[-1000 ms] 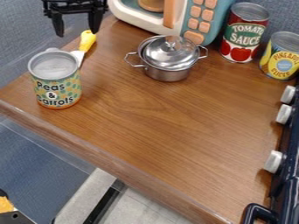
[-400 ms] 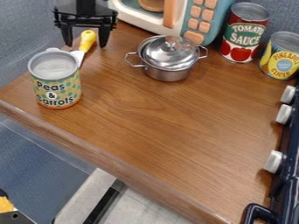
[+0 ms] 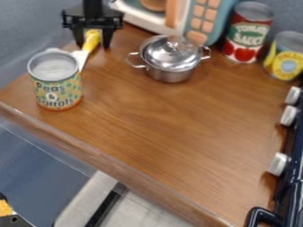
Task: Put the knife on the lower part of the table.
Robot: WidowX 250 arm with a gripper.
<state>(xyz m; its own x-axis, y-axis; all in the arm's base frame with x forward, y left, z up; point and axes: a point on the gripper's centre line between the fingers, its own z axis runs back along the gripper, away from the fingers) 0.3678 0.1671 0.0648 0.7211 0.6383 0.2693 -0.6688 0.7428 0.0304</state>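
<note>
The black gripper [image 3: 93, 45] hangs at the upper left of the table [image 3: 165, 119], its two fingers apart on either side of the knife's yellow handle. The knife [image 3: 91, 41] lies near the table's back left edge; its white blade runs down toward the can and is partly hidden behind it. A gap shows between the handle and the right finger; whether the left one touches cannot be told.
A peas and carrots can [image 3: 56, 80] stands beside the blade. A lidded metal pot [image 3: 172, 60] sits right of the gripper, with a toy microwave [image 3: 204, 20] behind. Two cans, red [image 3: 247, 32] and yellow [image 3: 286, 56], and stove knobs [image 3: 278, 163] line the right.
From the upper left, the gripper has moved right and slightly down, and its fingers now straddle the yellow handle. The knife, can and pot have stayed in place.
</note>
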